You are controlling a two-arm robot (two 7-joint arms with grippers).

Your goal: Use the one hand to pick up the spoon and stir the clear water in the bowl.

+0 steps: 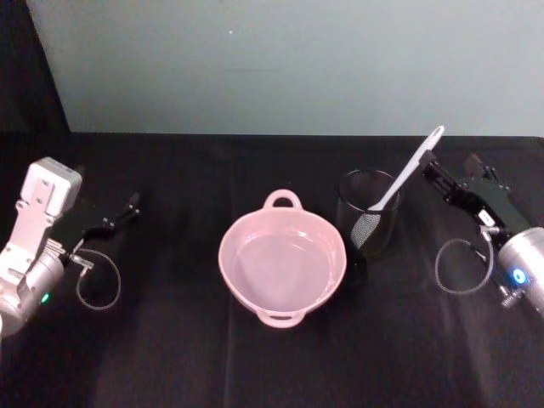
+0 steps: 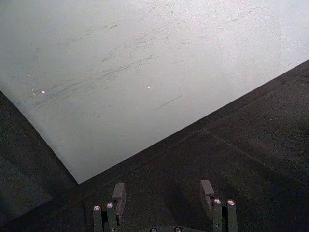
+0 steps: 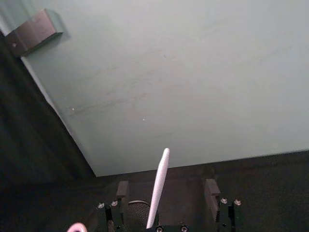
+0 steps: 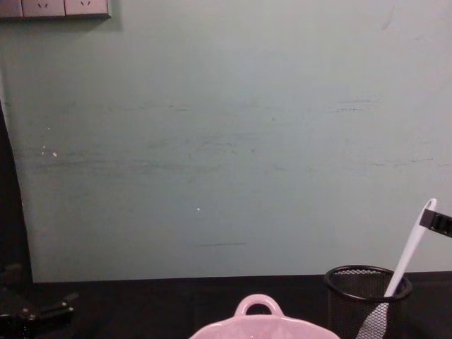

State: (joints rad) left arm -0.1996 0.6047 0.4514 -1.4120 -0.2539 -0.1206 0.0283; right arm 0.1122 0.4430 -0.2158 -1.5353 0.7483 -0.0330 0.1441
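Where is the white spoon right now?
In the head view the spoon stands in the black mesh cup, just right of the pink bowl, its handle leaning toward the right end effector.

Black right gripper (image 1: 452, 170) has silver wrist (image 1: 525, 272), looped cable (image 1: 459, 268).

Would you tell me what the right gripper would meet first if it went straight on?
Probably the spoon: its handle, leaning out of the mesh cup, stands between the right gripper's open fingers, though depth is unclear.
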